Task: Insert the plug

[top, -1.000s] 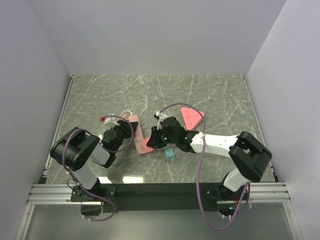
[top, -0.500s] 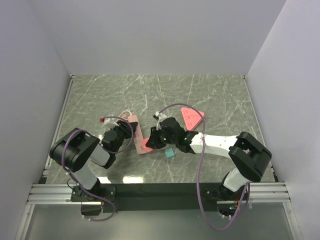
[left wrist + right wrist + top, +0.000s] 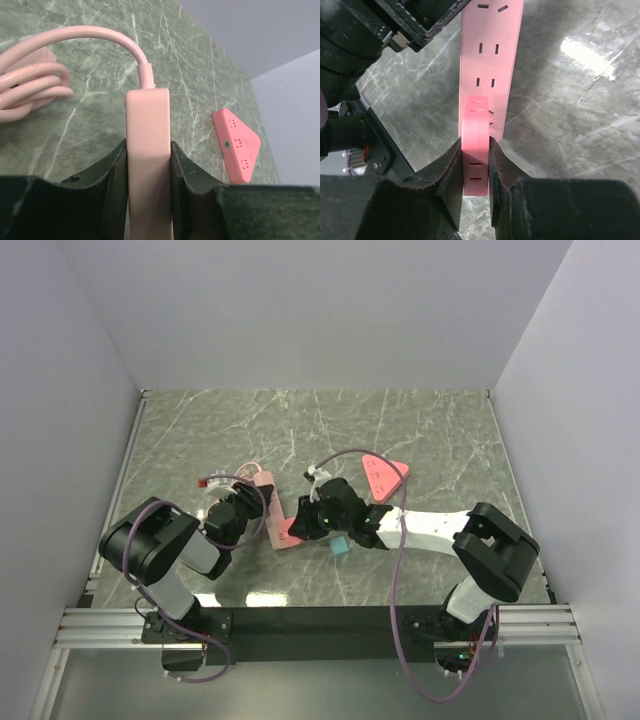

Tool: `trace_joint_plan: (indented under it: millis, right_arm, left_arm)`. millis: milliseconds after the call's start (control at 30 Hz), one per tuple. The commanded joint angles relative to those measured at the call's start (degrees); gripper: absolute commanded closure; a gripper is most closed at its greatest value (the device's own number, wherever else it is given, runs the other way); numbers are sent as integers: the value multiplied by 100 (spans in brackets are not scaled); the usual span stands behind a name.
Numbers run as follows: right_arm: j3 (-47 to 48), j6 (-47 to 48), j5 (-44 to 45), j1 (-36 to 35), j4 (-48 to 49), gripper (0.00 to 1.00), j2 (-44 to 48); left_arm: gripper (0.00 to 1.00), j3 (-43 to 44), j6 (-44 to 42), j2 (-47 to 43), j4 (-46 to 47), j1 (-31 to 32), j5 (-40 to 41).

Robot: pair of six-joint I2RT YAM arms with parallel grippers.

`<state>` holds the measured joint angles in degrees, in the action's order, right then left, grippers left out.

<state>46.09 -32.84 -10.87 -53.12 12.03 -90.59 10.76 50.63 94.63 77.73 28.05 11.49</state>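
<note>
plug [image 3: 475, 131] clamped between the fingers of the right gripper [image 3: 475, 156], set against the slotted face of the pink power strip [image 3: 492, 55] near its end. left gripper [image 3: 148, 167] clenched on the strip's long sides, low over the marble table [image 3: 430, 430].

Top camera looks down from behind — both wrist cameras closely share the pink strip [image 3: 147, 140].

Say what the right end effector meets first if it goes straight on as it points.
Probably the pink power strip, just ahead of the plug it holds; they may already touch, depth unclear.
</note>
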Motion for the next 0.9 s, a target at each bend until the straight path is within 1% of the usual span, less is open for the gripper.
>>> trace_joint_plan:
  millis: [0, 233, 400, 467, 733, 867]
  right_arm:
    - [85, -126, 42, -146, 273, 100, -126]
    - [129, -214, 94, -251, 396, 100, -319]
    - [76, -311, 287, -304, 388, 100, -328]
    - [15, -407, 323, -304, 431, 100, -346]
    - [-12, -636, 42, -330, 537, 100, -636]
    - [76, -627, 33, -400, 458, 100, -741]
  left_arm:
    - [100, -101, -335, -50, 743, 69, 231]
    - [100, -171, -247, -50, 770, 183, 450]
    - [100, -347, -194, -50, 874, 280, 969]
    - [100, -356, -142, -6, 910, 288, 1040]
    - [100, -365, 78, 425, 1296, 367, 1295]
    - [100, -259, 96, 451, 1157, 411, 1347]
